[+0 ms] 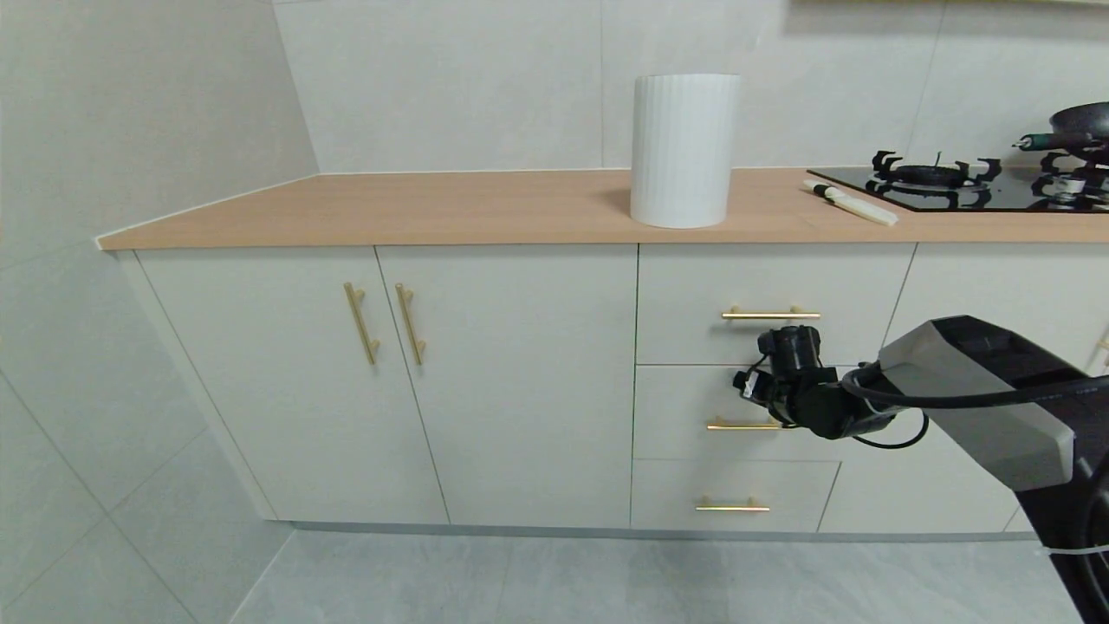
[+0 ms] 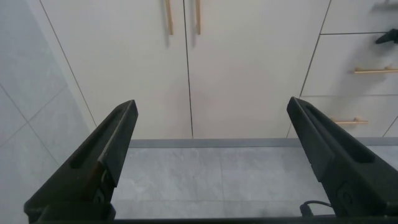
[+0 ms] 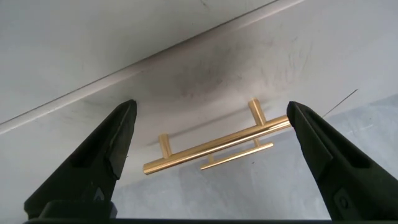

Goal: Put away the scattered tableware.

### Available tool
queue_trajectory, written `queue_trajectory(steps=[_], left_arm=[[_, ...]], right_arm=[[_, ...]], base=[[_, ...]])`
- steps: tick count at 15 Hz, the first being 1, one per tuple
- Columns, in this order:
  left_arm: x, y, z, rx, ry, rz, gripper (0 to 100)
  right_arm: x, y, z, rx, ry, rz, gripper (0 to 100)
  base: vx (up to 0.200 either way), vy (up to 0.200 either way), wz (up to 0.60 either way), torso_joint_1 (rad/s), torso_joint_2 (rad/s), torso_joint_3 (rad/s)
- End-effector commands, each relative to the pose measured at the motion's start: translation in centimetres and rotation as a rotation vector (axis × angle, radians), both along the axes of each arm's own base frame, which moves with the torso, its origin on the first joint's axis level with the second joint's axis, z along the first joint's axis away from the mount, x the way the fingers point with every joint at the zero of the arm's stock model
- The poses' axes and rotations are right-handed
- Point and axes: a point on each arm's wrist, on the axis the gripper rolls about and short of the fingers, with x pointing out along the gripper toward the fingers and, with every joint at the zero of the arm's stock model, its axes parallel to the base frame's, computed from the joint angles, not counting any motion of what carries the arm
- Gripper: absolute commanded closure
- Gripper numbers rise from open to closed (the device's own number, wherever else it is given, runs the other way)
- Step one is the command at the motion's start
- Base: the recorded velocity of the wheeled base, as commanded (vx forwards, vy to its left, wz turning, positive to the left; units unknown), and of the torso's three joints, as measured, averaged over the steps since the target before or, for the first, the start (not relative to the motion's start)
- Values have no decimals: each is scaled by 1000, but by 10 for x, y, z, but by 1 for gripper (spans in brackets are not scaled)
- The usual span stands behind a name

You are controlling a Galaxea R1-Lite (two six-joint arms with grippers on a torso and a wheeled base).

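The pale utensil (image 1: pixel 849 201) lies flat and slanted on the wooden counter (image 1: pixel 433 212), just beside the left front corner of the black hob (image 1: pixel 970 192) and not far from the counter's front edge. It is long and thin, cream in colour, with a darker mark near its far end; I cannot tell which kind of tableware it is. Between it and the tall white ribbed cylinder (image 1: pixel 684 152) there is a bare strip of counter. To the left of the cylinder the counter runs open up to the tiled wall in the corner. A dark pan (image 1: pixel 1079 121) stands on the far burner.

Under the counter are three drawers, all closed. The right gripper (image 1: pixel 750 383) is held in front of them, between the top handle (image 1: pixel 771 314) and the middle handle (image 1: pixel 743 425), well below the utensil. Its jaws are spread wide and hold nothing. In the right wrist view a brass handle (image 3: pixel 217 142) shows between the two fingers (image 3: pixel 115 146), apart from both.

The left gripper (image 2: pixel 211 104) is low and also wide open, holding nothing. It faces the closed cupboard doors (image 2: pixel 186 62) with grey floor (image 2: pixel 211 174) under it
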Motion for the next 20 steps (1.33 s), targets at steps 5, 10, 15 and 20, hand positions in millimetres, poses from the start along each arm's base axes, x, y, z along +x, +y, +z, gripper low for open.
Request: queue_trajectory(steps=[5, 10, 15, 20], left_arm=[[0, 0, 0, 0, 1, 0, 0], [0, 0, 0, 0, 1, 0, 0], [0, 0, 0, 0, 1, 0, 0], [0, 0, 0, 0, 1, 0, 0]], right_arm=[[-55, -8, 46, -15, 36, -3, 0], [-196, -35, 170, -45, -135, 29, 0], [-356, -79, 202, -197, -354, -63, 0], [-467, -102, 175, -351, -452, -143, 0]], base=[[0, 0, 0, 0, 0, 0], [0, 0, 0, 0, 0, 0], [0, 0, 0, 0, 0, 0], [0, 0, 0, 0, 0, 0]])
